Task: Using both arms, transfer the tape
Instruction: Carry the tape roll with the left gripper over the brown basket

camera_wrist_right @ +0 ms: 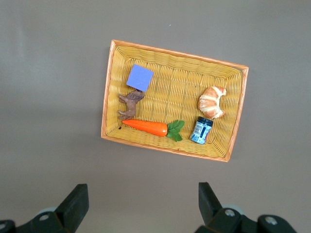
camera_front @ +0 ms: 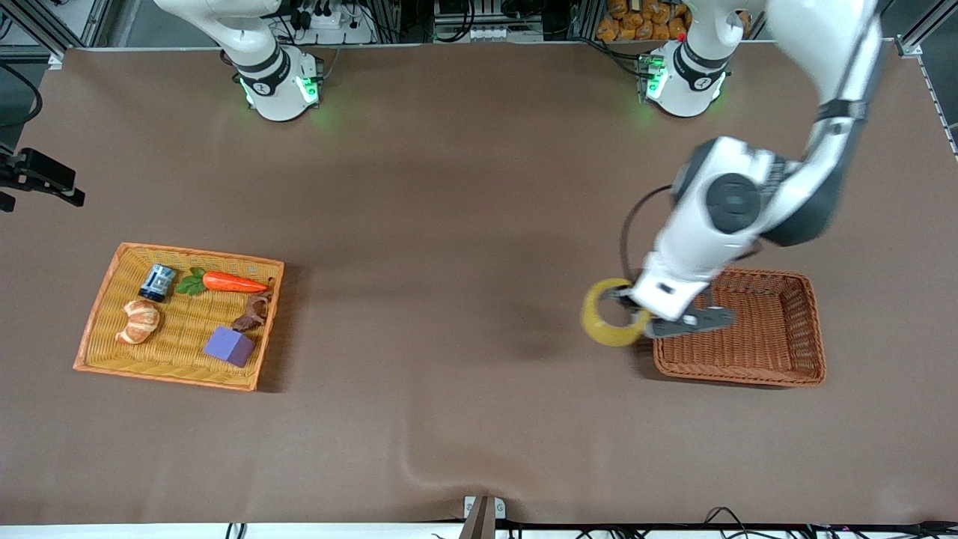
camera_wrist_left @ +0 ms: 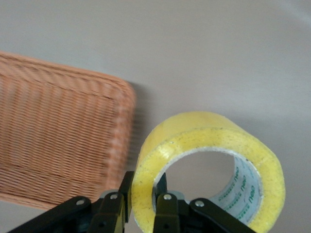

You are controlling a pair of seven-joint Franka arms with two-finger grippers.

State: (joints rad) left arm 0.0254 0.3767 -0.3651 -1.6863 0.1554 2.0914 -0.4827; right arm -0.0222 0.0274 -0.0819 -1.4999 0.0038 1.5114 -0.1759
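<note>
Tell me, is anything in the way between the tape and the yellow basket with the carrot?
Nothing visible is. The left gripper is shut on the tape, by the brown basket. Only bare table lies between it and the yellow basket. The right gripper hangs open above that basket.

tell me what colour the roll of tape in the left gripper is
Translucent yellow with a grey-white inner core; the tape shows best in the left wrist view.

L pincer [camera_wrist_left: 141, 208] clamped; R pincer [camera_wrist_right: 141, 206] agape.
</note>
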